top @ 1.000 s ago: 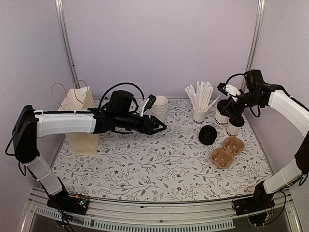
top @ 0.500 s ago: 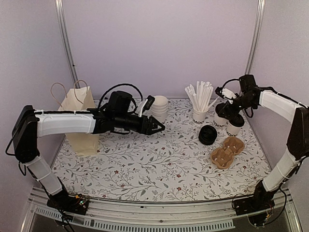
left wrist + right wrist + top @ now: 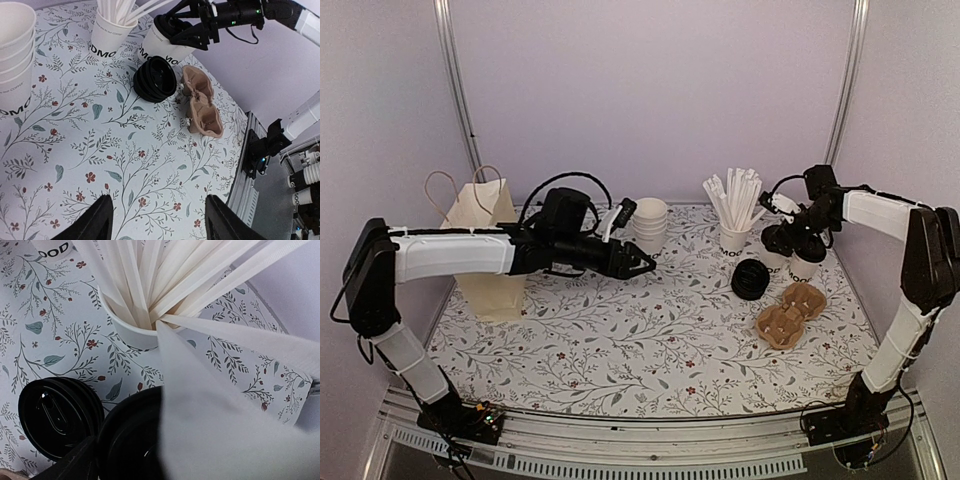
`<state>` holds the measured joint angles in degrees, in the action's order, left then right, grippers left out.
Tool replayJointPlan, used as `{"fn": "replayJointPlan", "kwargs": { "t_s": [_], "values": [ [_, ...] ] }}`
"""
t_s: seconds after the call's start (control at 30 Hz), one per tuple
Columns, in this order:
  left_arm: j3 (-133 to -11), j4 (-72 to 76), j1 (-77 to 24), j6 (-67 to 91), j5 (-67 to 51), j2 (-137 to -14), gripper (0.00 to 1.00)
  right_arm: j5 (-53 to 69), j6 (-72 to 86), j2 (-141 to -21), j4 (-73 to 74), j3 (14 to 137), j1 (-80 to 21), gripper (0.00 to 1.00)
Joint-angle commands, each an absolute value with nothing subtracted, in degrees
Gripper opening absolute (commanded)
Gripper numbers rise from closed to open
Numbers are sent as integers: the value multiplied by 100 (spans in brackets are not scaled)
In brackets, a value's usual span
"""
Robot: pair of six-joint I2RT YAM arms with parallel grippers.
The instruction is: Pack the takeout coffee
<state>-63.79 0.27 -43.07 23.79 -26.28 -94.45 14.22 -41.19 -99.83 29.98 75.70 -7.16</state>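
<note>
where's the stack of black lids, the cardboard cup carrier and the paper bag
stack of black lids (image 3: pixel 156 78): left wrist view, on the facing lid
cardboard cup carrier (image 3: pixel 200 103): left wrist view, on its middle ridge
paper bag (image 3: pixel 478 210): top external view, on the upper front panel

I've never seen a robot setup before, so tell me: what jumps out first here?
The fan of white straws in a cup at the back right, with the right gripper poised at the black-lidded MOO coffee cups beside it. The left arm reaches across the floral table, its left gripper open beside a stack of empty white cups.
</note>
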Motion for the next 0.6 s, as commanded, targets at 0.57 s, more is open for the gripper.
{"fn": "replayJointPlan", "kwargs": {
  "t_s": [0.57],
  "values": [
    [-7620,-2162,-3973,1157,-1430,-8348,68,1722,-3729,-8747,3408,7472,-703,99]
  ]
}}
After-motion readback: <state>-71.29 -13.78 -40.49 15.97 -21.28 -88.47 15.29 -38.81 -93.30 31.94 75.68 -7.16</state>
